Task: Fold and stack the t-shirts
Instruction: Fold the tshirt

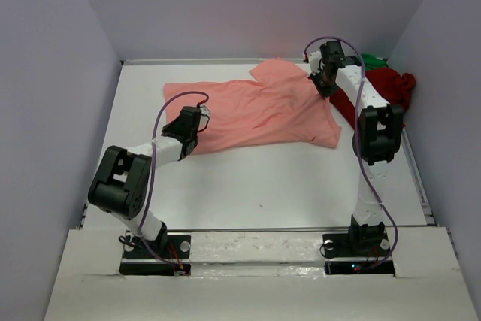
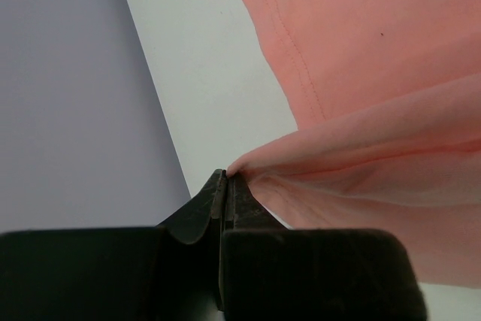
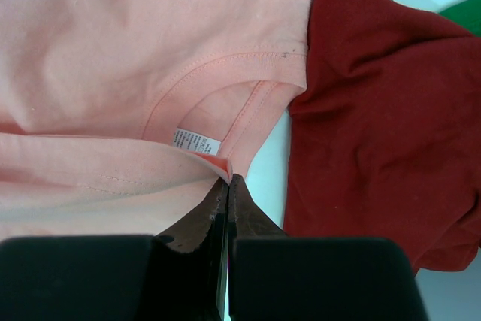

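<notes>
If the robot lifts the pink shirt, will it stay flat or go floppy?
Probably floppy: the pink shirt bunches into soft folds where the left pincer pinches its edge. It would likely sag in the middle, since the right pincer grips just another small bit. It looks thin, so probably light.

Desk (image 1: pixel 263 186): white, flat top. Bare white surface runs on the near side of both sets of jaws, down to the arm bases.

Salmon-pink t-shirt (image 1: pixel 255 114): lies spread on the desk between the left jaws and the right jaws, mostly flat with some creases. One hem corner is pinched at the left jaws, the collar edge at the right jaws.

Dark red t-shirt (image 1: pixel 397 86): bunched just right of the right jaws. A narrow strip of white desk shows between it and the pink collar.

Green t-shirt (image 1: pixel 373 59): small crumple beyond the right jaws, against the red one.
</notes>
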`<state>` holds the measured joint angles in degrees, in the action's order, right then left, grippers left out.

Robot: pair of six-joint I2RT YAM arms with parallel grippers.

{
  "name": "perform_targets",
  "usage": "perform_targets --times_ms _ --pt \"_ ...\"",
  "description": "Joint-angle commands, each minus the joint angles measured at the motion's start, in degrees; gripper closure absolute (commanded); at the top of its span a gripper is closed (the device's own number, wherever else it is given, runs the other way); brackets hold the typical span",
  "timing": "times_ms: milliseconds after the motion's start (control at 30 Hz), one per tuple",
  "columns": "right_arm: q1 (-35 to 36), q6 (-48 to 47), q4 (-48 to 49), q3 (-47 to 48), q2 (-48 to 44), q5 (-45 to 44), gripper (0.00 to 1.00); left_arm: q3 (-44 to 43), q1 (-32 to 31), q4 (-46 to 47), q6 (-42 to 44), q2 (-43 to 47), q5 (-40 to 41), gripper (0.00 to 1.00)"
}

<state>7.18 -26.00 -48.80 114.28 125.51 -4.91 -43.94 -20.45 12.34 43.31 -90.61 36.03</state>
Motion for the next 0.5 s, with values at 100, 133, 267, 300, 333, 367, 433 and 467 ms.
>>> perform_targets --times_ms 100,133,267,300,333,367,433,467 --pt "-0.3 -0.8 2.7 0.9 0.3 -1.2 1.00 -3.3 -1.3 7.3 2.5 -3.3 5.4 1.00" --pt "-0.3 -0.8 2.8 0.9 0.3 -1.2 1.00 -3.3 -1.3 7.6 2.5 -4.0 5.7 1.00" --pt "-0.3 -1.0 3.0 0.9 0.3 -1.5 1.00 -3.2 -1.9 9.5 2.3 -4.9 6.1 1.00" --pt "-0.3 -1.0 3.0 1.0 0.4 -1.6 1.00 -3.2 -2.1 9.9 2.4 -5.5 6.1 1.00" --pt "-0.3 -1.2 3.1 1.1 0.4 -1.8 1.00 -3.2 -2.1 11.0 2.5 -5.9 6.6 1.00" --pt "-0.3 -1.2 3.2 1.2 0.7 -1.9 1.00 -3.2 -2.2 11.5 2.7 -6.8 6.8 1.00" --pt "-0.3 -1.3 3.2 1.6 1.0 -2.3 1.00 -3.4 -2.3 13.6 3.5 -7.6 8.0 1.00" --pt "-0.3 -1.4 3.2 1.6 1.1 -2.5 1.00 -3.4 -2.3 14.5 4.1 -8.3 8.5 1.00"
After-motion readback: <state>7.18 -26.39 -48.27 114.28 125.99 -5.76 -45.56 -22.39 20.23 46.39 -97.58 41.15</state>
